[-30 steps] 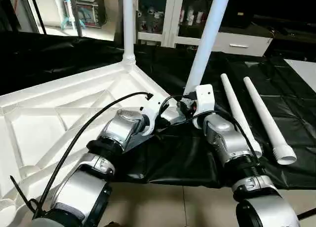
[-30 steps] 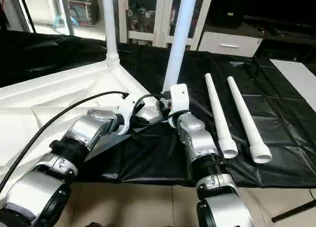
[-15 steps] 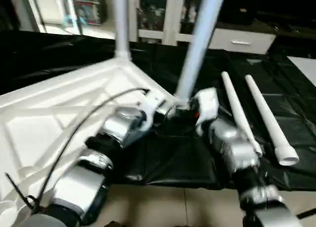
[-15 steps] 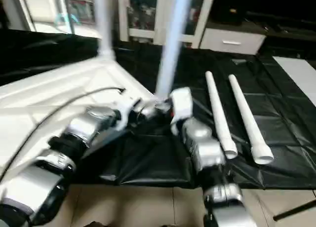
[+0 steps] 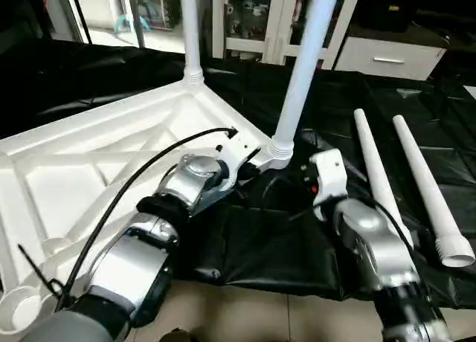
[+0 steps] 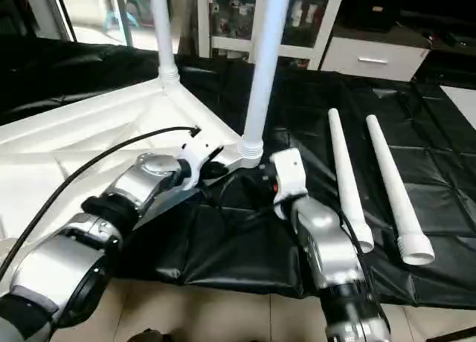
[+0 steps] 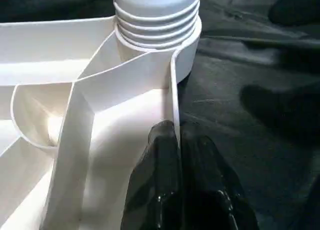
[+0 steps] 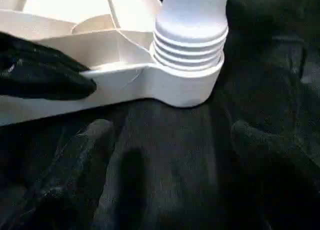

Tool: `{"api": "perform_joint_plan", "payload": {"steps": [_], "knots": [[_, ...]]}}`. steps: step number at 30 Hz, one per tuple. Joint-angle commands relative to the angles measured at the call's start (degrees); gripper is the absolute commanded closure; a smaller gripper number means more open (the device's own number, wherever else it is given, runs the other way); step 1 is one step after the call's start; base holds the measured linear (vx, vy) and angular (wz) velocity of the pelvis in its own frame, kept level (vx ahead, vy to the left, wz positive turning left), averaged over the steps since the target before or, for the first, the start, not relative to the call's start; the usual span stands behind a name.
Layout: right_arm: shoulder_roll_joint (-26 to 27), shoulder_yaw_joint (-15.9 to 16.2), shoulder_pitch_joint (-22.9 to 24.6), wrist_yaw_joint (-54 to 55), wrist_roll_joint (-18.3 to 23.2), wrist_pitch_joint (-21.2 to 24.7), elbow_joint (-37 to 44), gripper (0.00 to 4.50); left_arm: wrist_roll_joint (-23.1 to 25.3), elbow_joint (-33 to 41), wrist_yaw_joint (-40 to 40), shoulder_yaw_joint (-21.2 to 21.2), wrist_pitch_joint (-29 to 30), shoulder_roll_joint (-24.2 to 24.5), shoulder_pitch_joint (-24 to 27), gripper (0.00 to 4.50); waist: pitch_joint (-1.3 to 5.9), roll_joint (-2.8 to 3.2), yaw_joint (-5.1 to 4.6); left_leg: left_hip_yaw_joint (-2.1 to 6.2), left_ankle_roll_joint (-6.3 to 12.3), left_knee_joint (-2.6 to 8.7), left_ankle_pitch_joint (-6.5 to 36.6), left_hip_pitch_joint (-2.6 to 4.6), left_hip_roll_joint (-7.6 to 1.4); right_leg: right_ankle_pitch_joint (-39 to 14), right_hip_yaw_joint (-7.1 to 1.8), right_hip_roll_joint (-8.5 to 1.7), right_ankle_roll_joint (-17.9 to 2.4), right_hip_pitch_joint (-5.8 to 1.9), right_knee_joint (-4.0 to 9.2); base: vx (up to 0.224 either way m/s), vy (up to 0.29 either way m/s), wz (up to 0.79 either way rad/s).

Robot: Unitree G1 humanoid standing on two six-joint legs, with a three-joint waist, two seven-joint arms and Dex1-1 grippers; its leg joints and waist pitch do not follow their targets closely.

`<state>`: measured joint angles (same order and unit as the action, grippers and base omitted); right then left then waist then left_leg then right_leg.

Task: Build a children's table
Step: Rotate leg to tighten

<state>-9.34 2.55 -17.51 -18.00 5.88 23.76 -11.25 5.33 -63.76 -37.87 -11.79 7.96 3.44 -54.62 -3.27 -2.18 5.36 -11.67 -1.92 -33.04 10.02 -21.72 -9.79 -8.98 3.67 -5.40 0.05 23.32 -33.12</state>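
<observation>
The children's table top (image 5: 89,171) lies upside down on a black sheet, ribs up. One white leg (image 5: 305,67) stands upright in the near corner socket (image 8: 185,80), and another leg (image 5: 190,30) stands in the far corner. Two loose legs (image 5: 375,171) (image 5: 428,186) lie side by side on the sheet to the right. My left gripper (image 7: 176,135) is shut on the top's thin rim wall just beside the near socket. My right gripper (image 8: 170,126) is open, a short way back from that leg's ribbed base, with nothing between its fingers (image 8: 97,150).
The black sheet (image 5: 260,245) covers a work table, with pale floor tiles (image 5: 245,320) below its near edge. Glass-door cabinets (image 5: 245,22) and a white drawer unit (image 5: 387,56) stand at the back. A black cable (image 5: 141,186) loops over my left forearm.
My right gripper has opened, let go of the near upright leg and drawn back from it. The leg stays standing in its socket. The left gripper keeps its grip; the camera shifted.
</observation>
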Motion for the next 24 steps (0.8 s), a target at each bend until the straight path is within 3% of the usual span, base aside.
{"api": "perform_joint_plan", "payload": {"steps": [1,3,4,5,8,12,13,15,17,19,20,21,22,24], "knots": [[-0.7,-0.7,0.4,0.7,-0.5,1.4,2.2,0.43,-3.4,1.0,-1.0,2.6,-5.2,-2.2,-2.0,3.94,3.98,-0.31,-0.3,1.65,1.82,3.96,12.2,1.66,-3.58,-11.3,-2.54,-3.92,-12.3,-2.57,3.5,0.0,0.0,0.0],[-0.7,-0.8,0.8,1.3,-0.8,2.0,2.9,0.43,-3.7,0.3,-0.3,3.3,-6.1,-2.1,-2.3,3.82,4.17,-0.2,-0.2,1.59,1.64,3.78,11.4,1.85,-3.69,-8.7,-2.53,-3.88,-13.1,-2.46,3.23,0.0,0.0,0.0],[-0.7,-0.9,0.9,1.4,-0.7,2.0,3.1,0.43,-3.9,0.5,0.2,3.6,-6.7,-1.9,-2.3,3.7,4.15,-0.57,-0.32,1.6,2.1,3.75,10.6,1.58,-3.63,-6.4,-2.48,-3.77,-13.4,-2.59,2.88,0.0,0.0,0.0],[-0.7,-0.9,0.9,1.4,-0.7,2.0,3.1,0.43,-3.9,0.5,0.2,3.6,-6.7,-1.9,-2.3,3.58,4.22,-0.49,-0.3,1.57,2.65,3.67,9.9,1.56,-3.62,-5.3,-2.47,-3.92,-13.6,-2.67,2.71,0.0,0.0,0.0],[-0.6,-0.8,1.3,1.8,-0.6,2.5,4.1,0.43,-4.3,0.5,-0.7,4.8,-7.5,-0.9,-2.5,3.42,4.06,-0.78,-0.38,1.54,3.57,3.57,9.1,1.25,-3.47,-6.3,-2.46,-4.09,-13.6,-2.88,2.82,0.0,0.0,0.0],[-0.7,-0.2,1.6,1.1,-0.3,2.3,5.1,0.43,-5.5,3.8,-4.0,5.9,-6.4,1.8,-1.2,3.12,4.07,-0.58,-0.45,1.63,3.24,3.63,9.6,1.42,-3.59,-8.0,-2.41,-4.07,-13.2,-2.8,2.86,0.0,0.0,0.0],[-1.1,0.3,1.9,-0.3,0.4,2.0,6.2,0.43,-6.2,7.5,-6.8,5.9,-4.0,4.2,0.3,3.08,4.06,-0.27,-0.38,1.64,2.94,3.68,9.7,1.54,-3.7,-7.5,-2.42,-4.03,-13.5,-2.7,2.73,0.0,0.0,0.0],[-1.5,0.6,2.0,-1.6,0.9,1.8,7.1,0.43,-6.0,10.7,-8.9,5.2,-2.2,6.1,1.6,2.9,4.11,-0.2,-0.52,1.61,2.75,3.72,9.4,1.66,-3.85,-5.7,-2.39,-3.82,-14.0,-2.66,2.35,0.0,0.0,0.0],[-2.4,1.1,2.6,-4.0,2.2,2.0,9.3,0.43,-4.7,21.6,-16.4,1.4,3.8,11.9,6.7,2.74,4.07,0.17,-0.57,1.53,2.59,3.8,8.6,1.68,-3.9,-4.3,-2.44,-3.62,-14.1,-2.58,2.05,0.0,0.0,0.0],[-2.8,1.3,3.0,-4.9,2.6,2.2,10.3,0.43,-4.9,27.3,-19.6,0.0,7.0,14.5,9.3,2.67,4.1,0.42,-0.44,1.5,1.79,3.83,8.3,2.04,-4.15,-3.7,-2.45,-3.69,-14.5,-2.49,1.76,0.0,0.0,0.0],[-3.6,1.5,3.6,-5.8,2.8,2.5,11.7,0.43,-6.6,36.9,-23.4,-1.2,13.8,18.4,13.3,2.58,4.1,0.45,-0.5,1.41,1.17,3.85,8.4,2.02,-4.11,-3.6,-2.49,-3.61,-14.5,-2.51,1.65,0.0,0.0,0.0],[-4.0,1.5,3.9,-6.3,3.0,2.8,12.2,0.43,-7.1,40.9,-23.8,-1.6,17.0,19.9,14.8,2.46,4.12,0.63,-0.39,1.54,0.76,3.96,8.4,2.08,-4.31,-3.6,-2.51,-3.75,-14.5,-2.56,1.56,0.0,0.0,0.0],[-4.9,2.0,4.5,-7.6,3.3,3.4,13.4,0.43,-7.6,45.5,-23.9,-1.9,20.8,21.9,16.8,2.37,3.94,0.69,-0.39,1.3,0.18,3.98,9.0,2.19,-4.09,-4.1,-2.5,-3.3,-14.3,-2.14,1.64,0.0,0.0,0.0],[-5.5,2.4,4.9,-8.5,3.4,3.9,14.3,0.43,-7.9,48.4,-23.9,-2.2,23.1,23.2,18.0,2.24,3.65,0.82,-0.33,1.15,-0.94,4.21,11.7,2.26,-3.85,-6.9,-2.56,-3.03,-13.5,-1.89,2.09,0.0,0.0,0.0]]}}
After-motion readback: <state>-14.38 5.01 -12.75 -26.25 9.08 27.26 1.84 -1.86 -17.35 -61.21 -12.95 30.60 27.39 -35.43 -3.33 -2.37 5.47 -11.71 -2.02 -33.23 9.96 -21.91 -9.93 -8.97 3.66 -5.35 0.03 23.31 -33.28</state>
